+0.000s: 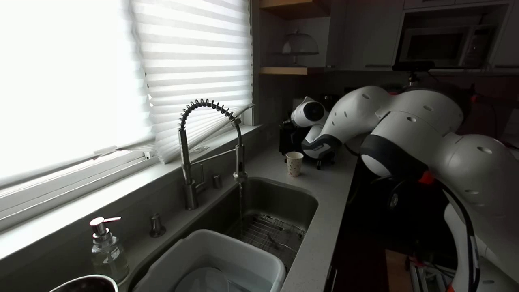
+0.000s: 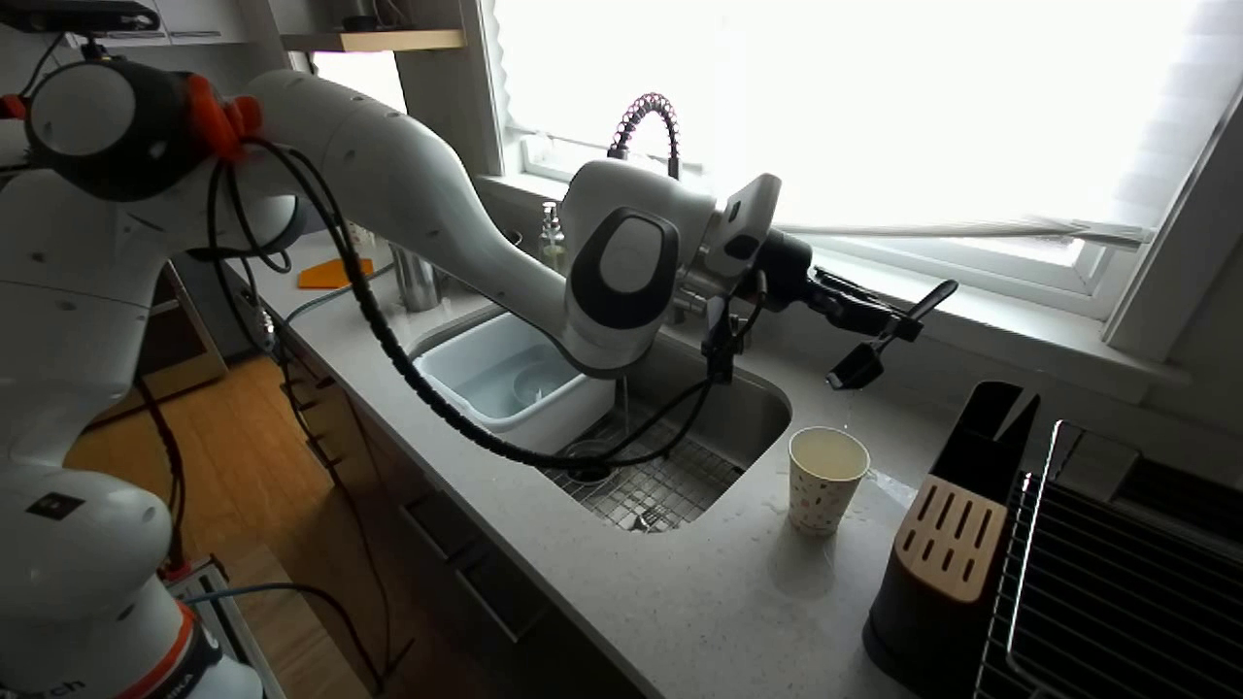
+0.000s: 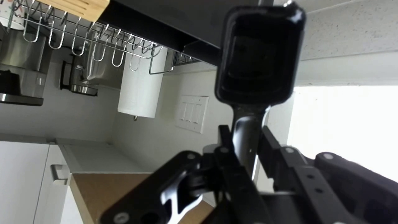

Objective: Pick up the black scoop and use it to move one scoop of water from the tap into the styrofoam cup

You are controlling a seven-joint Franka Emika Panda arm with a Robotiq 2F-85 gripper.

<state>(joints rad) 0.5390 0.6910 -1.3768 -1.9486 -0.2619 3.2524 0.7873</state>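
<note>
“One glossy, square-bowled black scoop [image 2: 856, 367]: where do you have it?”

“Clenched by the handle in my black, two-fingered pincer [image 2: 906, 326], right of centre in an exterior view. In the wrist view the bowl shows at the upper middle of the frame, its handle running down into my grip.”

“What is near it?”

“Toward the lower right in an exterior view, a cream, tapering cup [image 2: 825, 495] with scattered coloured flecks stands upright on my pale, speckled countertop [image 2: 680, 592]. The bowl hangs higher, apart from its rim, and a faint streak [image 2: 847, 413] shows between them; whether it falls inside, I cannot tell.”

“What else do you see?”

“Near the cup, toward the right edge, a black holder [image 2: 950, 544] with a slotted wooden top. Left of centre in an exterior view rises a tall chrome tap [image 1: 185, 158] with a coil-wrapped, arched neck, a thin stream of water [image 1: 240, 200] falling from it into the steel sink [image 1: 279, 196]. A pale grey rectangular tub [image 1: 239, 247] sits in that sink, at the bottom of the frame.”
</note>
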